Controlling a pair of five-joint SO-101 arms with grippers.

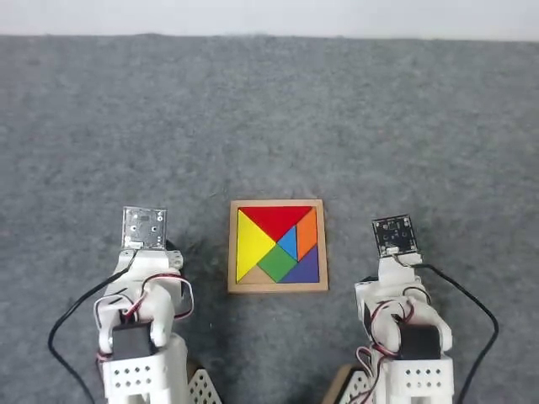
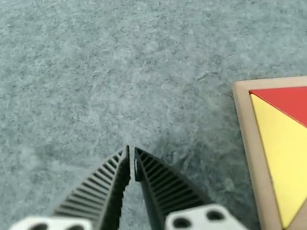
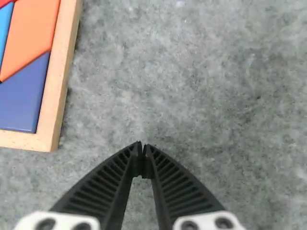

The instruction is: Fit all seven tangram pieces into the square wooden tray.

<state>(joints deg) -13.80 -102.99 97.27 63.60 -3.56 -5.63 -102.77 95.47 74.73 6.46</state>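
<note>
The square wooden tray point(image 1: 278, 288) lies on the grey carpet between my two arms. Inside it are a red triangle point(image 1: 276, 219), a yellow triangle point(image 1: 250, 244), an orange parallelogram point(image 1: 308, 231), a small blue triangle point(image 1: 289, 243), a green square point(image 1: 276, 263) and a dark blue triangle point(image 1: 305, 268). The near left corner shows a tan triangle point(image 1: 248, 277); I cannot tell whether it is a piece or bare floor. My left gripper point(image 2: 132, 151) is shut and empty over carpet, left of the tray's rim point(image 2: 247, 124). My right gripper point(image 3: 142, 146) is shut and empty, right of the rim point(image 3: 60, 81).
The left arm point(image 1: 143, 286) and the right arm point(image 1: 396, 295) sit at the near edge, one on each side of the tray. Grey carpet point(image 1: 269, 118) stretches away beyond the tray to a pale wall at the back.
</note>
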